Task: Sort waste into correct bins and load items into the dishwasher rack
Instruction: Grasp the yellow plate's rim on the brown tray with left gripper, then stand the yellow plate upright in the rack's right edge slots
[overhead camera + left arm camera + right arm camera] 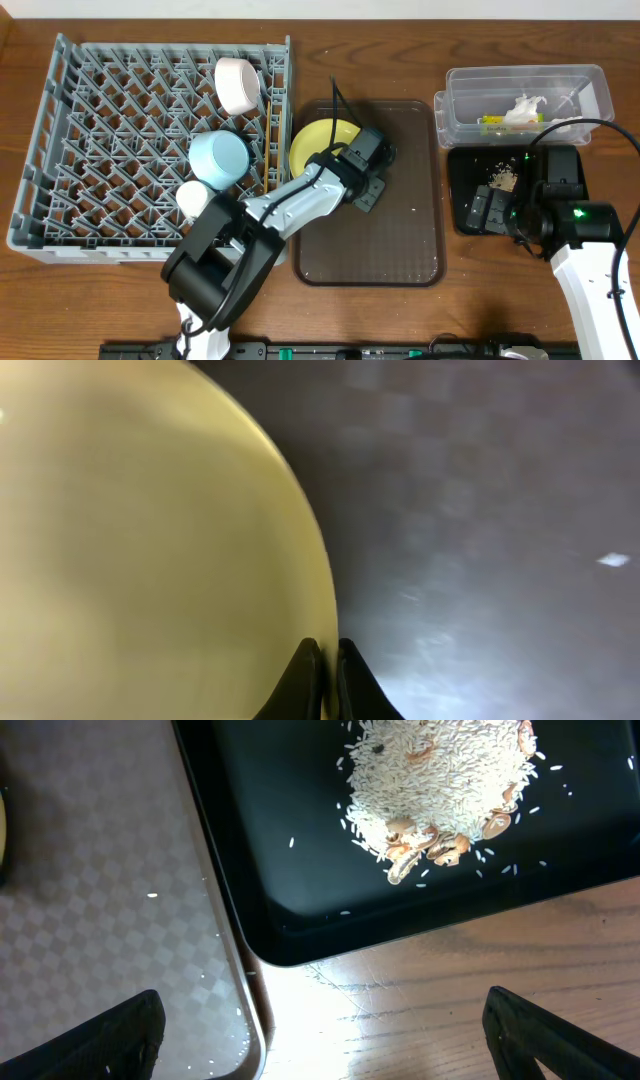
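Observation:
The yellow plate [318, 141] lies on the brown serving tray [400, 240]; my left gripper [362, 180] is shut on its rim, which fills the left wrist view [150, 540] with the fingertips [325, 660] pinching the edge. The grey rack [100, 150] holds a white bowl [238, 84], a light blue bowl [220, 158] and a small white cup [195, 198]. My right gripper [495, 210] is open and empty over the black tray [300, 840], which holds a rice pile [440, 780]. The clear tub [525, 100] holds white tissue [522, 108] and a yellow-green wrapper [495, 123]. Chopsticks lie along the rack's right side.
The brown serving tray's edge [225, 950] runs beside the black tray in the right wrist view, with bare wood [420, 1010] between my right fingers. A few crumbs [412, 209] lie on the serving tray.

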{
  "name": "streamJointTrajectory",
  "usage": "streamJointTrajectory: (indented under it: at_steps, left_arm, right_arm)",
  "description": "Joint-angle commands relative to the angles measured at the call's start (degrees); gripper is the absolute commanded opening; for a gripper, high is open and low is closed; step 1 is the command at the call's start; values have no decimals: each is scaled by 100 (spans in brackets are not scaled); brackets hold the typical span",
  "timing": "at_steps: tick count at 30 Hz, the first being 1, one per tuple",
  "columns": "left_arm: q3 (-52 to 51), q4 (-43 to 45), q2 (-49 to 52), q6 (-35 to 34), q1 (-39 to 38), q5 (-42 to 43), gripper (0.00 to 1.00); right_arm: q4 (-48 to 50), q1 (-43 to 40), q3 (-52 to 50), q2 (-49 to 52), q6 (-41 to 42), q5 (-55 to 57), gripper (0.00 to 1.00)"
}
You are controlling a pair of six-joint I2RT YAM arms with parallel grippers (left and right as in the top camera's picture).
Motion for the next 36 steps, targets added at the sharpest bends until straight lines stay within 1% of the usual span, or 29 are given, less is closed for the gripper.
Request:
streamJointTrajectory:
  at_steps: [1, 7, 11, 15, 18, 21, 26, 29, 32, 36]
  left_arm:
    - [-129, -107, -444, -170, -144, 402, 6]
    - [-129, -105, -1360, -186, -133, 400, 6]
    - [-129, -107, -1996, -514, 136, 402, 6]
    - [-129, -107, -2549, -1034, 584, 487, 6]
    - [-129, -96, -2881, -1290, 1176, 1182, 6]
    - [-129, -74, -2992, -1386, 1851, 2264, 6]
    - [-131, -63, -2811, -1397, 2920, 4133, 6]
    - [-131, -63, -2597, -1565, 3410, 4975, 6]
    - [-131, -61, -2354, -1663, 3768, 5554, 6]
    - [-131, -66, -2055, -1687, 4089, 5818, 6]
  right_arm:
    - [-9, -85, 24, -9, -31, 17, 99]
    - [-9, -85, 26, -9, -31, 17, 99]
    - [-11, -85, 24, -9, -31, 17, 99]
    - [-11, -85, 26, -9, -31, 17, 99]
    - [-11, -85, 26, -9, -31, 17, 99]
    - [-11, -85, 26, -9, -31, 17, 99]
    - [-9, -85, 26, -9, -31, 17, 99]
    - [-9, -85, 26, -9, -31, 17, 99]
    - [-9, -85, 26, -9, -31, 17, 99]
    - [-11, -85, 26, -9, -31, 17, 99]
